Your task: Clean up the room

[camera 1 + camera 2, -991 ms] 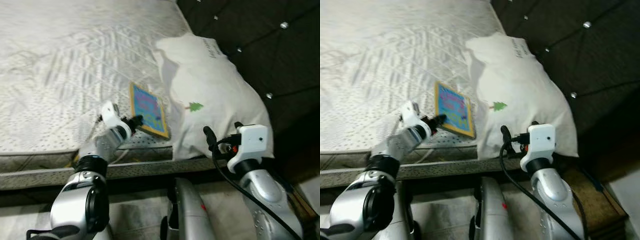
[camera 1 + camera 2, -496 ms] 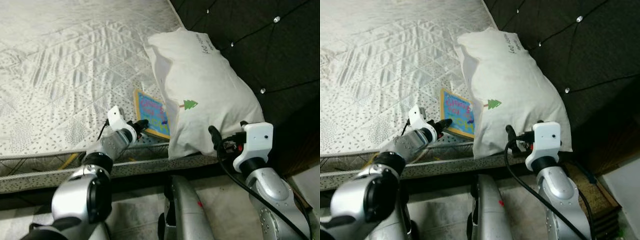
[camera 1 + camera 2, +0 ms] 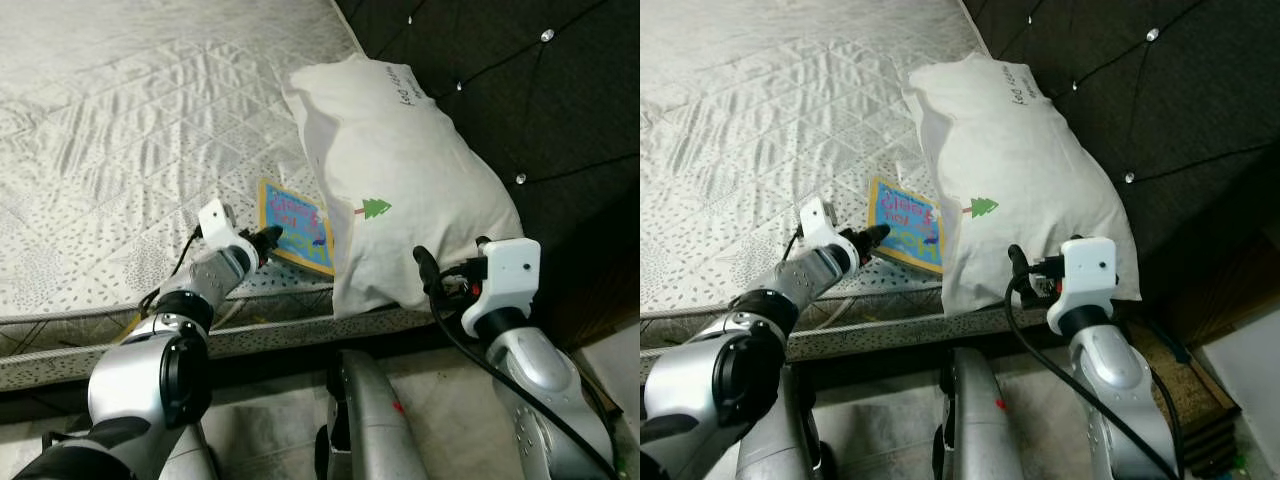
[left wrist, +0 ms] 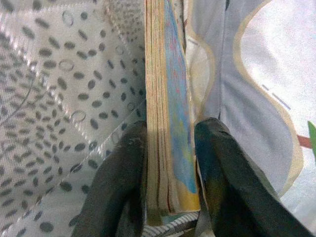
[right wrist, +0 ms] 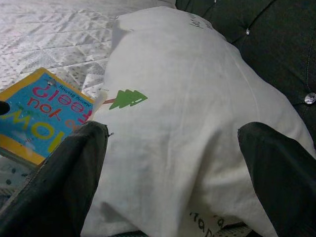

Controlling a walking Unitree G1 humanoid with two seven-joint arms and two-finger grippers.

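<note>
At bed edge: left gripper pinching kids' book beside pillow

Book (image 3: 295, 225) is held tilted up off mattress (image 3: 120, 130) near its front edge, one side tucked against/under white pillow (image 3: 400, 180); left gripper (image 4: 170, 170) has a finger either side of the book's corner, clamped on it. Right gripper (image 5: 170, 163) hangs w/ fingers spread wide just in front of pillow, holding nothing. To do it well, prob: keep the squeeze firm, draw book out sideways away from pillow w/o dragging pillow, then lift, as the corner grip is shallow and could slip
</note>
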